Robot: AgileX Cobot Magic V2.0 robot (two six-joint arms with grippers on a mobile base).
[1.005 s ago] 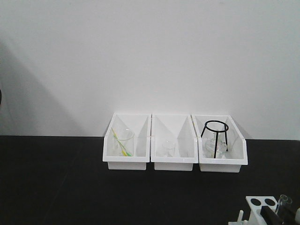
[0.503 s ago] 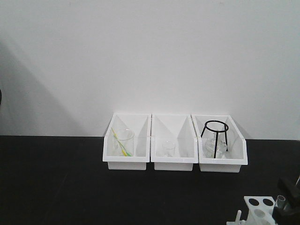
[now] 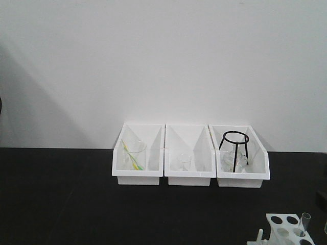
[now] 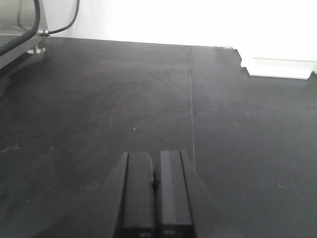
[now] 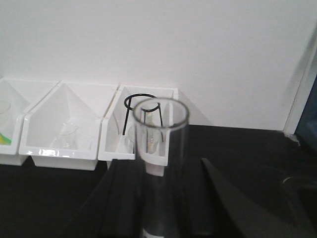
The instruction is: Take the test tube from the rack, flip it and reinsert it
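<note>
Right gripper [image 5: 161,168] jaws are nearly closed, and the test tube [image 5: 159,148] stands upright between them, open rim up. They are closed on the glass, so it is gripped. Left gripper [image 4: 154,198] jaws are pressed together with nothing between them, low over the bare black table [image 4: 99,99].

In the front view another tube sits in a hole at the right end of the rack [image 3: 282,224], at that view's bottom right corner.

Step, as we judge it: the tube is gripped and held clear of the rack, so this is after a grasp and before a release. We cannot tell from here if the flip is done.
- If the flip is still due, the next move is to turn the tube over while it is clear of the rack.
- If the flip is done, seat the tube, open the jaws and back straight away from it without brushing the glass.

Edges: the hole rim holds the other tube, so any sideways nudge from a finger [image 5: 124,198] could tip that tube or drag the light rack.

Room: the three bins [image 5: 59,144] and the black ring stand [image 5: 142,106] sit well ahead of the jaws, against the wall. There is open space above the tube and open table ahead of the left jaws, with a bin corner far ahead to their right.
</note>
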